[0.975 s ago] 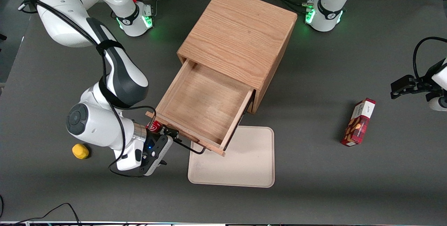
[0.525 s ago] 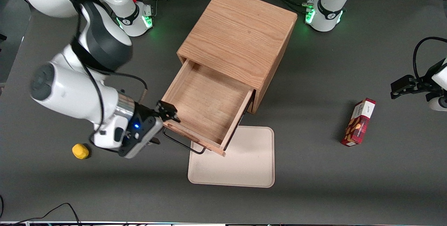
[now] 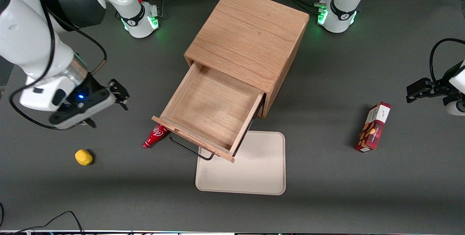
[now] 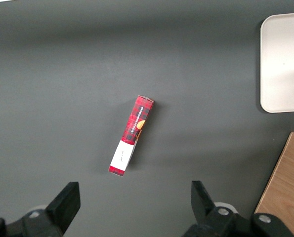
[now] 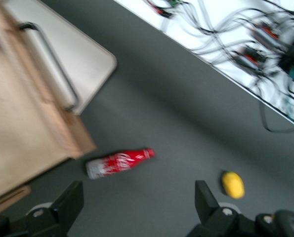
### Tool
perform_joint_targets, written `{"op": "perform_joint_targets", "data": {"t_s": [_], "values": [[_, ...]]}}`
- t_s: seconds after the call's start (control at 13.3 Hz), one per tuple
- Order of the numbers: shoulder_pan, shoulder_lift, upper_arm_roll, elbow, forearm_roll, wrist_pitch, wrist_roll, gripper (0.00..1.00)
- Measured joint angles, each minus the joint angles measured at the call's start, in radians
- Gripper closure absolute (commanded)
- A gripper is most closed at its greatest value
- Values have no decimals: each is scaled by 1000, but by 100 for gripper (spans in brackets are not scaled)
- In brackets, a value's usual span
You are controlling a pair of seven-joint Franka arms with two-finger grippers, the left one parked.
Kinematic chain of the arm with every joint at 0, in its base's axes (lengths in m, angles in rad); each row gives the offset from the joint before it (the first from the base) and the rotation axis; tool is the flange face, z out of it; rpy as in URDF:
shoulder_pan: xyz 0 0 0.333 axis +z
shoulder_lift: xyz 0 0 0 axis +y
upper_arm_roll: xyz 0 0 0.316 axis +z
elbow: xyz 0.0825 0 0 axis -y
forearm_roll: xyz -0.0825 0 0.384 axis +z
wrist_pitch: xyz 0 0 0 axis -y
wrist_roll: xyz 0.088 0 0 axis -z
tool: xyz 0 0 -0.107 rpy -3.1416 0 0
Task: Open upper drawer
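The upper drawer (image 3: 214, 113) of the light-oak cabinet (image 3: 250, 35) is pulled far out and holds nothing. Its thin black wire handle (image 3: 189, 149) faces the front camera; the handle also shows in the right wrist view (image 5: 53, 64) on the drawer front (image 5: 23, 128). The lower drawer is hidden under it. My gripper (image 3: 121, 97) is open and holds nothing. It hangs above the table, well off the drawer toward the working arm's end, apart from the handle.
A small red bottle (image 3: 155, 136) lies on the table beside the drawer's front corner, also in the right wrist view (image 5: 118, 162). A yellow object (image 3: 83, 157) lies nearer the camera. A beige tray (image 3: 250, 169) lies in front of the drawer. A red box (image 3: 373, 126) lies toward the parked arm's end.
My gripper let go of the handle, rose and drew away from the drawer toward the working arm's end. The drawer stays out. The red bottle is now uncovered.
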State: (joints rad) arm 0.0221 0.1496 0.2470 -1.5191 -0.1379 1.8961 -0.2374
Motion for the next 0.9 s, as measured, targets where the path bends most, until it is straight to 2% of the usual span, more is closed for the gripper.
{"op": "perform_joint_targets", "data": {"t_s": [0.15,0.3,0.6,0.75,0.9], "values": [[-3,-104,-102,-199,-1,139,-1,0],[-7,-170,-185,-325,6,181,3,0],[-10,-201,-326,-349,152,8,10,0],[-10,-195,-348,-327,167,-63,20,0],[-7,-175,-343,-264,169,-124,142,0]]}}
